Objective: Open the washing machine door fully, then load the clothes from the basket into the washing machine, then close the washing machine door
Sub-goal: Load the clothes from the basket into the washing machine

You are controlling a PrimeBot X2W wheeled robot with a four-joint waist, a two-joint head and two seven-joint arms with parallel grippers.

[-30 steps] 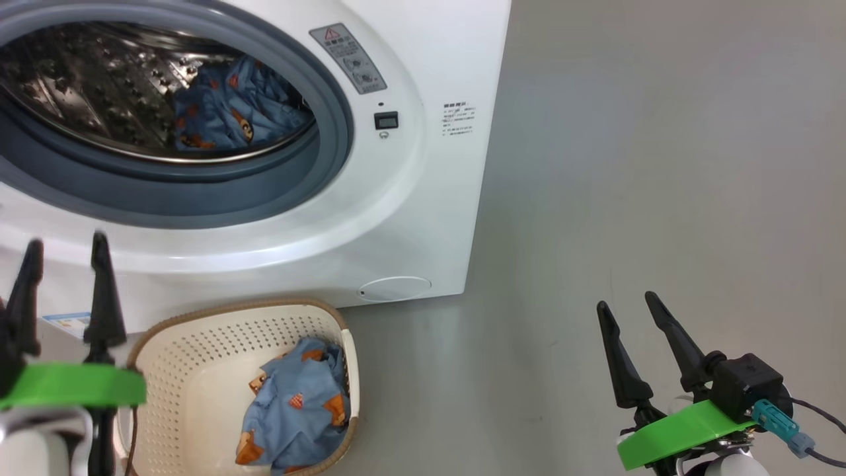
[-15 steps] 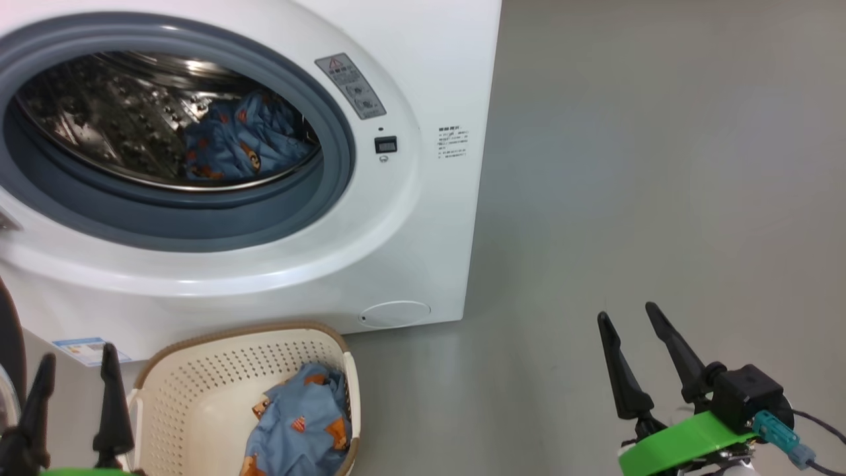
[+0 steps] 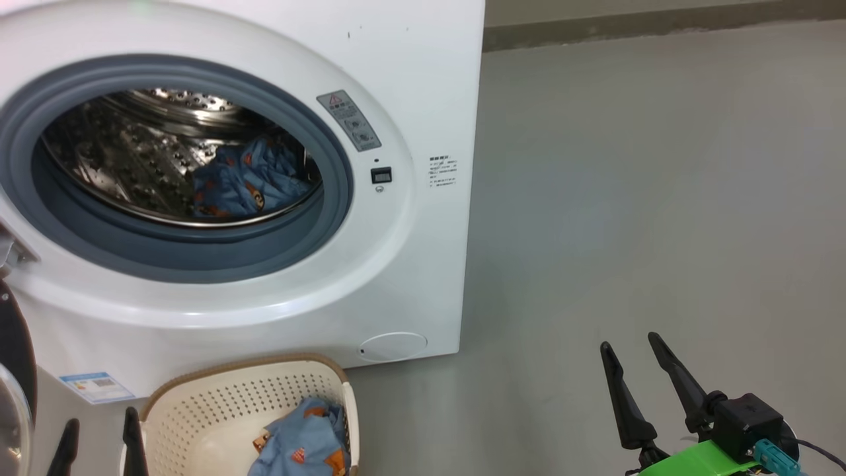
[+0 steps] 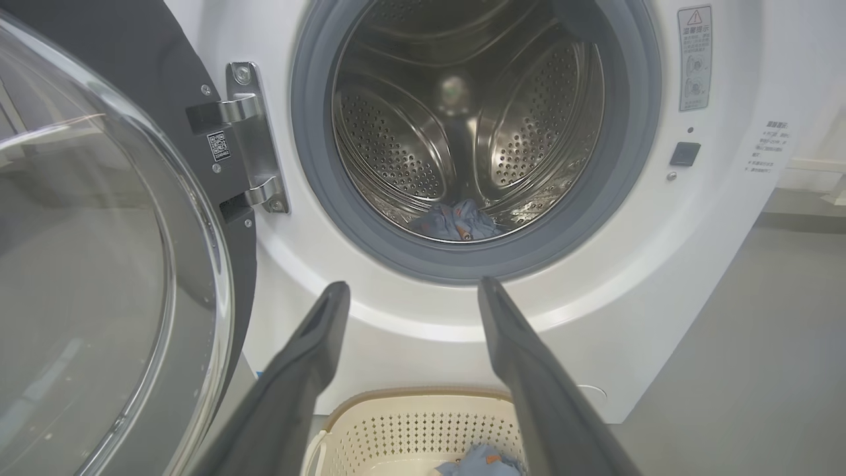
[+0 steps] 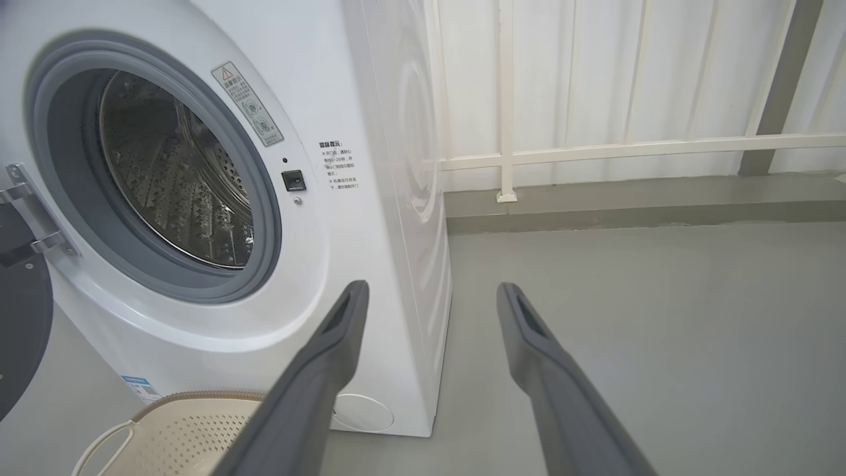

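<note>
Grey floor (image 3: 628, 198) runs bare to my right, with a white railing (image 5: 595, 149) along the back. The washing machine (image 3: 410, 277) stands on it at my front left, its mouth uncovered. The washing machine door (image 4: 99, 264) hangs swung out on its hinge (image 4: 254, 139) to the left, glass bowl turned toward my left wrist. I judge that wide enough to leave the opening free for loading.

Low in the drum (image 4: 410, 132) lies one piece of the clothes (image 3: 248, 182), so I take the loading as partly done. The basket (image 3: 218, 403) sits on the floor just beside the machine's front, below the opening, so a lift from it goes nearly straight up and in. Another blue printed piece (image 3: 301, 446) lies bunched against its right wall.

My left fingers (image 4: 310, 370) are spread wide, holding and touching nothing. They hang above the basket's near rim and point toward the opening, and I judge them placed for a reach down. My right fingers (image 5: 330, 357) are equally spread and empty, over bare floor well apart from the machine's right side, out of the way.
</note>
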